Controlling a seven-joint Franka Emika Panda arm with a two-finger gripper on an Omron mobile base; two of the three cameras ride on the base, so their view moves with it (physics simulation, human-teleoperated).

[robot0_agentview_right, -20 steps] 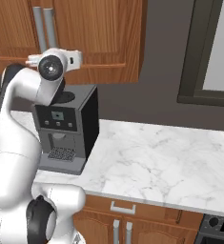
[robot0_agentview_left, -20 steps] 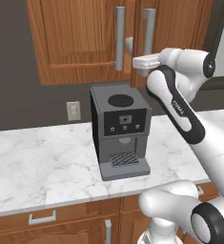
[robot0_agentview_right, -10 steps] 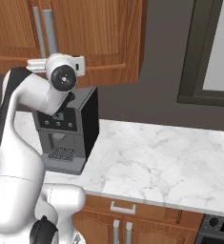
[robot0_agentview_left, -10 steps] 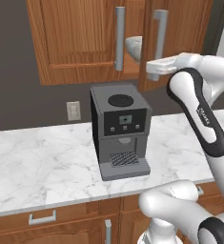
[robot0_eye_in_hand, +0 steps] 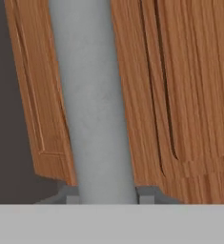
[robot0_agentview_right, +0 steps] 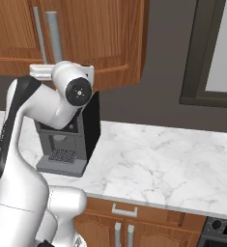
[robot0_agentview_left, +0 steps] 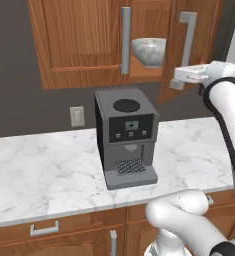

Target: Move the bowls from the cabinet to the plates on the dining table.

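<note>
The cabinet (robot0_agentview_left: 84, 45) above the marble surface (robot0_agentview_left: 49, 165) has its right door (robot0_agentview_left: 189, 45) swung ajar, revealing the marbled bowl (robot0_agentview_left: 149, 51) on its shelf, while the gripper (robot0_agentview_left: 178, 80) sits at that door's bar handle (robot0_agentview_left: 187, 47), grip unclear.

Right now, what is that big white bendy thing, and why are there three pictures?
It is a robot arm in a computer-drawn kitchen. Two pictures come from cameras riding on its base, one behind it to the left, one to the right. The third comes from a camera on its hand, looking very closely at the grey bar handle of a wooden cabinet door. Its gripper is at that handle; whether it squeezes, I cannot tell. The door stands partly open, with a marbled bowl on the shelf inside. On the marble counter stands a grey coffee machine.
</note>
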